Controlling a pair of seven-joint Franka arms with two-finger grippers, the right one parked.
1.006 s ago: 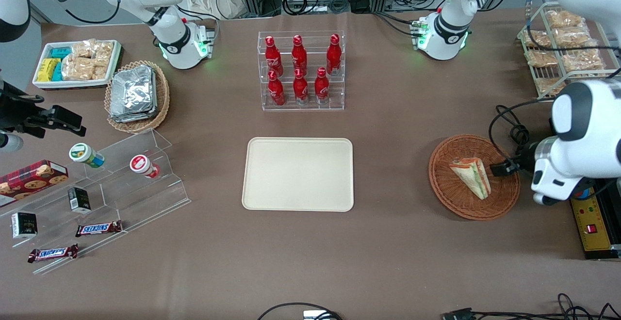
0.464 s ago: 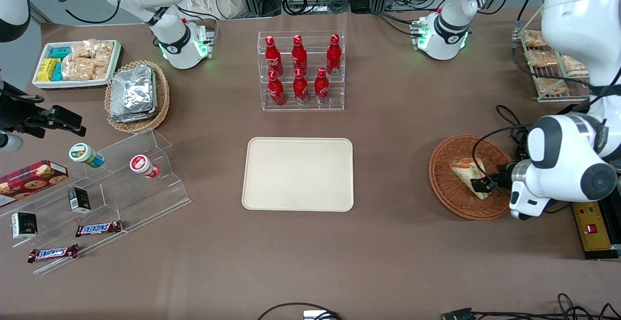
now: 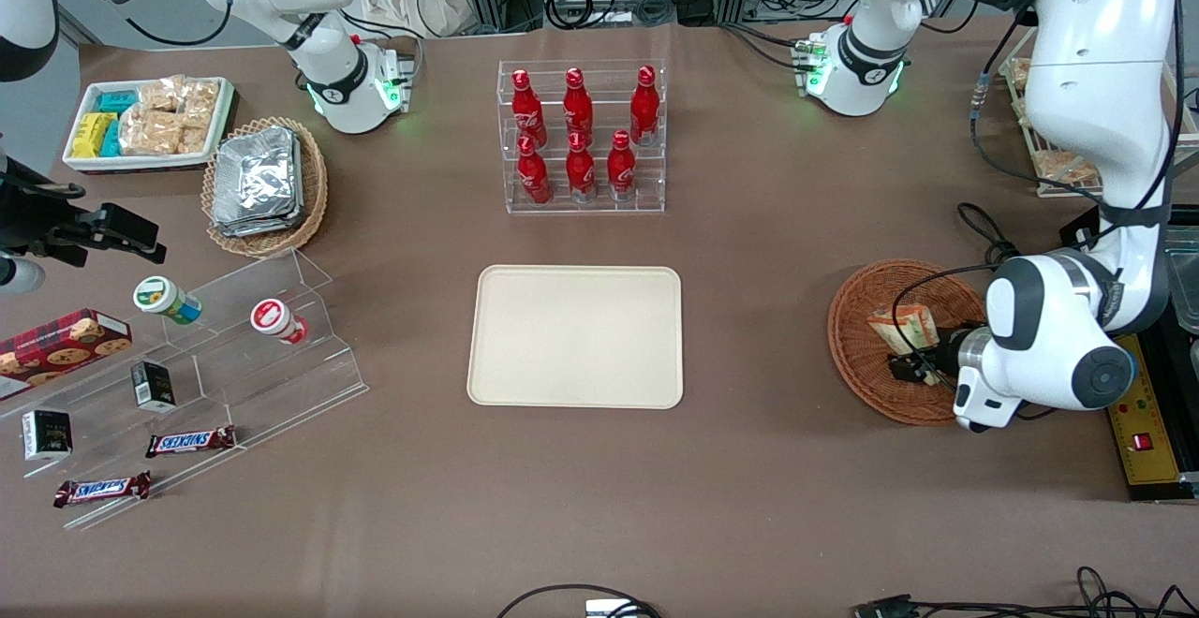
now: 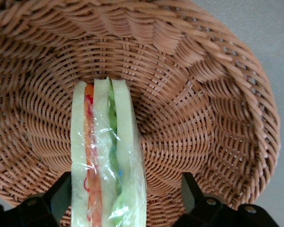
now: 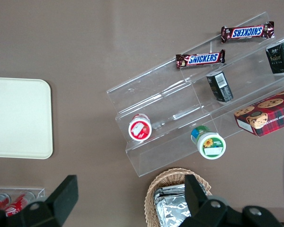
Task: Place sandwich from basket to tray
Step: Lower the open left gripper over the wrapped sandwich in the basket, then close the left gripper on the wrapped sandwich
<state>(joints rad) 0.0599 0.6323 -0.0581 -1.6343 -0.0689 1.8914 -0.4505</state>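
The sandwich [image 3: 901, 326], a plastic-wrapped white wedge with orange and green filling, lies in the reddish-brown wicker basket [image 3: 854, 318] at the working arm's end of the table. My gripper [image 3: 910, 365] is down inside the basket, at the sandwich's end nearer the front camera. In the left wrist view the sandwich [image 4: 106, 156] sits between the gripper's [image 4: 125, 194] open black fingers [image 4: 61, 191]. One finger is close against the bread, the other stands well apart over the basket's weave [image 4: 203, 118]. The cream tray [image 3: 576, 337] lies bare mid-table, also seen in the right wrist view [image 5: 16, 118].
An acrylic rack of red bottles [image 3: 581, 136] stands farther from the front camera than the tray. A yellow-and-black control box [image 3: 1138, 431] and cables lie beside the basket. A wire rack of snack packs [image 3: 1058, 164] stands nearby. A stepped acrylic shelf [image 3: 234, 356] and a foil-pack basket [image 3: 262, 183] are toward the parked arm's end.
The left arm has swung in over the basket and lowered. Its gripper went from the basket's rim to astride the sandwich's near end. The sandwich has hardly moved.
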